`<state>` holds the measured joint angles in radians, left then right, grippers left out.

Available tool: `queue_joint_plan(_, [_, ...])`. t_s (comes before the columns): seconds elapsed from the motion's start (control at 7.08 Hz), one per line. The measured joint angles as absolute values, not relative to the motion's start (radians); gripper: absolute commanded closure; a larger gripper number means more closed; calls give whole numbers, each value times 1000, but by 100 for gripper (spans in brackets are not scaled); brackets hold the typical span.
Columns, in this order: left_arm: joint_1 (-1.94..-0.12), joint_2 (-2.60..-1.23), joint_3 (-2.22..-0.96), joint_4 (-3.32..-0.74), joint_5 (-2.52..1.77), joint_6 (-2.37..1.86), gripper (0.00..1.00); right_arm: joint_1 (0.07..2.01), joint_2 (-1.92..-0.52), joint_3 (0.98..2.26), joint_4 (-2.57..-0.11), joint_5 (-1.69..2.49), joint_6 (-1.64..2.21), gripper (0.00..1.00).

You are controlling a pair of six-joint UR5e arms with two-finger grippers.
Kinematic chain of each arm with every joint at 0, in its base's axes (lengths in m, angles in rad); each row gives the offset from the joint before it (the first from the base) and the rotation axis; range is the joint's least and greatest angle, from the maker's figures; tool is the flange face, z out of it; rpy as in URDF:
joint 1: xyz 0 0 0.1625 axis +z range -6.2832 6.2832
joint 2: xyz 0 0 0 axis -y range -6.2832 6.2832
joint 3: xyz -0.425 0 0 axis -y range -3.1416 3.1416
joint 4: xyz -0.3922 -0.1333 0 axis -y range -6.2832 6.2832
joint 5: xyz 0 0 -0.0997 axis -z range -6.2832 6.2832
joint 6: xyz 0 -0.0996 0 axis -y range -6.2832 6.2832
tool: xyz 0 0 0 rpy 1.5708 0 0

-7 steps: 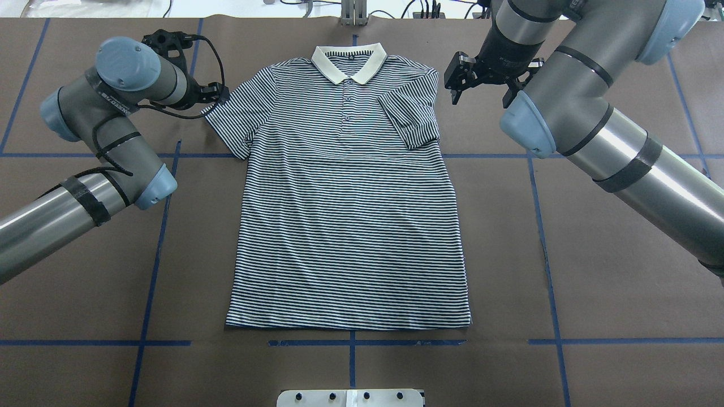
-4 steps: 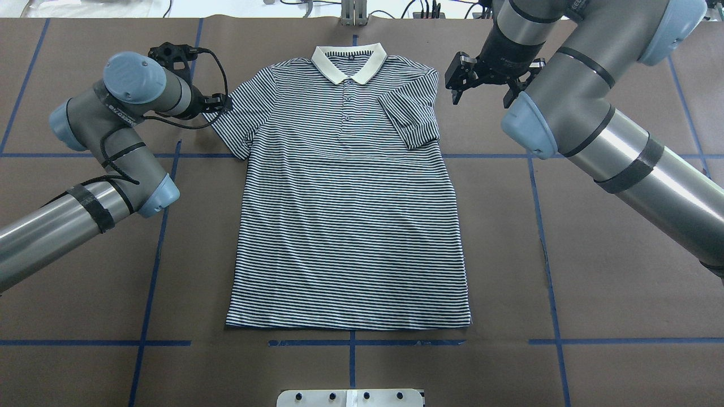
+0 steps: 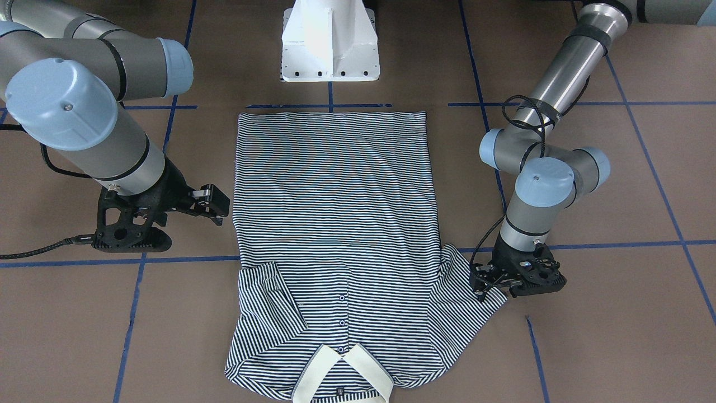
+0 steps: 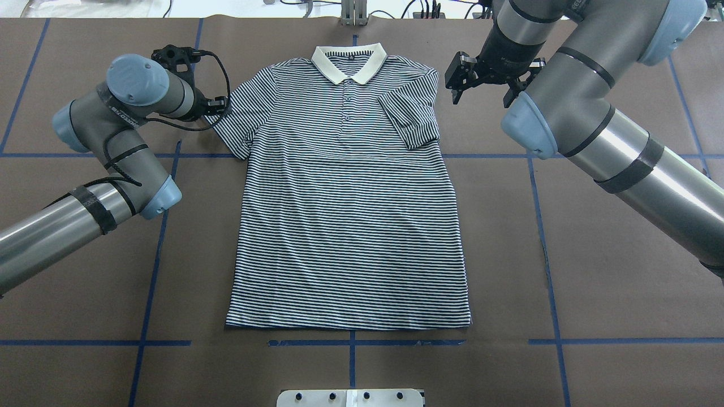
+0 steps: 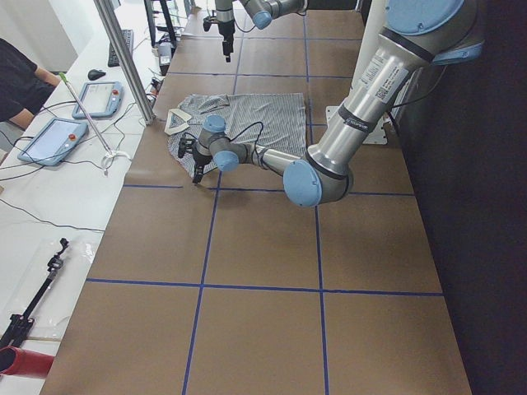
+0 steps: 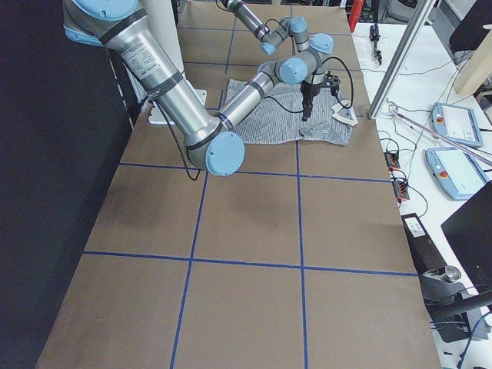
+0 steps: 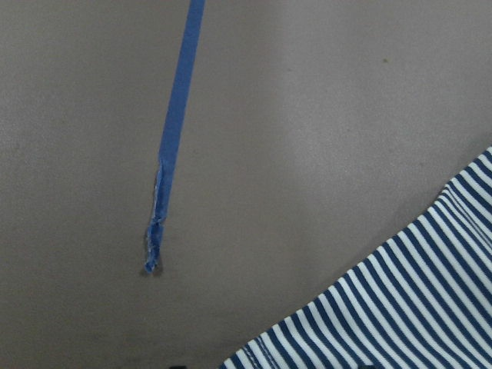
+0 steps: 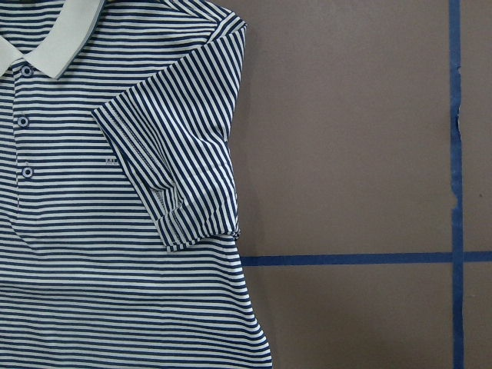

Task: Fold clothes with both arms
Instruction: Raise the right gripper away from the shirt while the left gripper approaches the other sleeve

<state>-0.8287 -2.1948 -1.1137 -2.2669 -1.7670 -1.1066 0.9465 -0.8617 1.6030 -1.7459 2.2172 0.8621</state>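
Observation:
The striped polo shirt (image 4: 348, 226) lies flat and face up on the brown table, with its cream collar (image 4: 349, 62) on the far side. One sleeve (image 4: 413, 118) is folded in over the chest and shows with the small logo in the right wrist view (image 8: 173, 169). The other sleeve (image 4: 240, 118) is spread out. My left gripper (image 4: 219, 104) is low at that sleeve's outer edge (image 3: 482, 284), fingers apart, and the left wrist view shows the sleeve hem (image 7: 407, 307). My right gripper (image 4: 454, 79) hangs open beside the folded side, clear of the cloth (image 3: 217, 205).
Blue tape lines (image 4: 153, 254) grid the table. The white pedestal base (image 3: 330, 42) stands at the shirt's hem end. A side bench with tablets (image 5: 49, 140), cables and a metal post (image 5: 123, 58) runs past the collar end.
My left arm has lowered its gripper slightly at the spread sleeve's edge. The right arm has barely moved. The shirt lies as before.

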Motion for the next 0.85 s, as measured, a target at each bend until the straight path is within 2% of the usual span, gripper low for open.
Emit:
queue_joint_plan(0.14, [-829, -2195, -1115, -2266, -1767, -1106, 100, 946, -861, 1603, -1746, 2216, 862, 0])
queue_joint_plan(0.57, [-829, -2202, -1126, -2257, -1772, -1109, 100, 946, -864, 1596, -1743, 2211, 861, 0])
queue_joint_plan(0.85, [-830, -2218, -1192, -2175, -1789, -1112, 100, 946, -872, 1595, -1733, 2211, 861, 0])
